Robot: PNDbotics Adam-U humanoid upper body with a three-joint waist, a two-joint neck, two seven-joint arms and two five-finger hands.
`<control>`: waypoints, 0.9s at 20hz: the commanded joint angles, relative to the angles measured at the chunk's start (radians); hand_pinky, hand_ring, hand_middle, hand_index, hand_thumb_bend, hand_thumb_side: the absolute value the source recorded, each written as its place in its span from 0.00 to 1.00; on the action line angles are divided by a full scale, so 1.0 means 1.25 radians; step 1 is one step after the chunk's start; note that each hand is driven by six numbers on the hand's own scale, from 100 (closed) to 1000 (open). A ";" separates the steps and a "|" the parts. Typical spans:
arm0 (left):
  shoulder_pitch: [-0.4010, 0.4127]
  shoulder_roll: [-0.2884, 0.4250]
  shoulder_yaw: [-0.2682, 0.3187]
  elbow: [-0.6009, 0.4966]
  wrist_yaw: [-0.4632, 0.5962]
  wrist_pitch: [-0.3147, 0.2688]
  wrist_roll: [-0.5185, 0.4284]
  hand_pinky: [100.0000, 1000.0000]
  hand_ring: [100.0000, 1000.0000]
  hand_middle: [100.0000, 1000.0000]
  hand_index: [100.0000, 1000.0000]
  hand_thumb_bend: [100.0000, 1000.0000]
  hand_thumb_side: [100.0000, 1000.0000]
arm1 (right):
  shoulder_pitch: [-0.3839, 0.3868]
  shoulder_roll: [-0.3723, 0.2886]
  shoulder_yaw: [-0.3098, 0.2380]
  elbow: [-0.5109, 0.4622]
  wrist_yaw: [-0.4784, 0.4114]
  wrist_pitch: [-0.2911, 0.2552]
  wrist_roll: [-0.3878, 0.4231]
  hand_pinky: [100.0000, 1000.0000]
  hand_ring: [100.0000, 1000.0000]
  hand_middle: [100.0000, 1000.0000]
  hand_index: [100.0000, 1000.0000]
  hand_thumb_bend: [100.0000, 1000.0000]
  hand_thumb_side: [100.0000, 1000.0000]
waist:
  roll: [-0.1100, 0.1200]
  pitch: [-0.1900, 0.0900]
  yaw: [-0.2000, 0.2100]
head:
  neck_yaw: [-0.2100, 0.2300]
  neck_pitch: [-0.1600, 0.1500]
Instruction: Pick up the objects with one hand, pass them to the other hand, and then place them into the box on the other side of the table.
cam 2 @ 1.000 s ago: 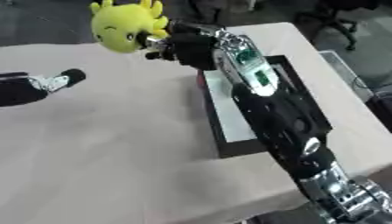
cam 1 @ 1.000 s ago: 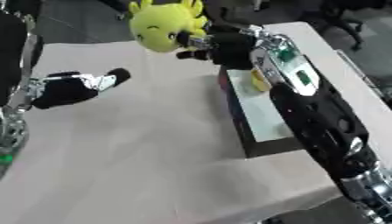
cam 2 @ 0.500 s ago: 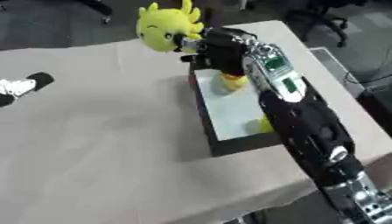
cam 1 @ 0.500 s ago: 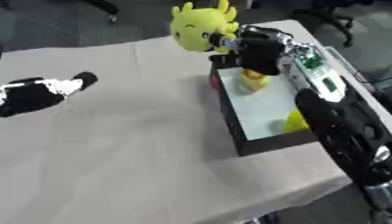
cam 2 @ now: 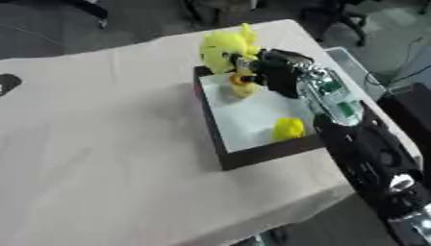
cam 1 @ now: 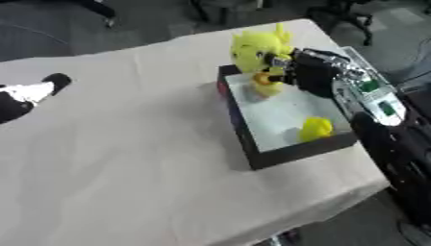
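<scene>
One yellow plush toy (cam 1: 255, 53) has been lowered over the black box (cam 1: 252, 158), pinched by right hand (cam 1: 307, 72) (curled fingers); left hand (cam 1: 30, 93), fingers unclear, mostly cropped in right eye view.

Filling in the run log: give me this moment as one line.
phase: placing | right hand: holds yellow plush toy over black box | small yellow object: in box | left hand: idle, left edge
</scene>
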 commanded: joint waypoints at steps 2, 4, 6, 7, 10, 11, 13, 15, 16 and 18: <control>-0.007 0.022 0.020 -0.018 0.008 0.006 0.018 0.77 0.71 0.64 0.86 0.84 0.51 | 0.034 -0.056 -0.030 0.004 0.082 -0.042 -0.032 1.00 1.00 1.00 0.68 0.00 0.16 | 0.013 -0.024 -0.002 | -0.004 0.000; -0.008 0.020 0.022 -0.020 0.010 0.009 0.025 0.77 0.71 0.64 0.87 0.84 0.51 | 0.051 -0.063 -0.035 0.011 0.113 -0.060 -0.035 1.00 1.00 1.00 0.68 0.00 0.16 | 0.014 -0.025 -0.002 | -0.002 0.000; -0.010 0.019 0.024 -0.021 0.011 0.010 0.030 0.77 0.71 0.64 0.86 0.85 0.51 | 0.063 -0.071 -0.038 0.014 0.140 -0.082 -0.033 1.00 1.00 1.00 0.75 0.00 0.15 | 0.015 -0.025 -0.002 | -0.001 -0.001; -0.010 0.019 0.024 -0.021 0.011 0.010 0.031 0.77 0.71 0.64 0.86 0.85 0.51 | 0.068 -0.073 -0.041 0.014 0.152 -0.097 -0.029 1.00 1.00 1.00 0.80 0.00 0.14 | 0.015 -0.025 -0.002 | 0.000 -0.001; -0.010 0.020 0.025 -0.022 0.012 0.011 0.033 0.77 0.71 0.64 0.86 0.85 0.51 | 0.077 -0.080 -0.046 0.009 0.187 -0.150 -0.020 1.00 1.00 1.00 1.00 0.00 0.11 | 0.016 -0.025 -0.001 | 0.000 0.000; -0.010 0.020 0.026 -0.022 0.012 0.012 0.033 0.77 0.71 0.64 0.86 0.85 0.51 | 0.080 -0.081 -0.049 0.006 0.201 -0.177 -0.017 1.00 1.00 1.00 1.00 0.00 0.11 | 0.016 -0.024 -0.001 | 0.001 0.000; -0.009 0.020 0.027 -0.022 0.012 0.012 0.034 0.77 0.71 0.64 0.86 0.85 0.50 | 0.084 -0.084 -0.052 0.002 0.230 -0.233 -0.007 1.00 1.00 1.00 1.00 0.00 0.12 | 0.016 -0.024 -0.001 | 0.002 0.000; -0.008 0.020 0.027 -0.022 0.012 0.013 0.034 0.77 0.71 0.64 0.86 0.85 0.50 | 0.085 -0.086 -0.056 0.001 0.259 -0.280 0.003 1.00 1.00 1.00 1.00 0.00 0.13 | 0.015 -0.024 -0.001 | 0.003 0.000; -0.008 0.020 0.027 -0.022 0.011 0.014 0.035 0.77 0.71 0.64 0.86 0.85 0.51 | 0.085 -0.086 -0.057 0.001 0.272 -0.297 0.007 1.00 1.00 1.00 1.00 0.00 0.18 | 0.015 -0.024 -0.001 | 0.003 0.000; -0.007 0.020 0.028 -0.022 0.011 0.015 0.035 0.77 0.71 0.64 0.86 0.85 0.51 | 0.085 -0.088 -0.059 0.002 0.295 -0.323 0.017 1.00 1.00 1.00 1.00 0.00 0.23 | 0.015 -0.024 0.000 | 0.005 -0.001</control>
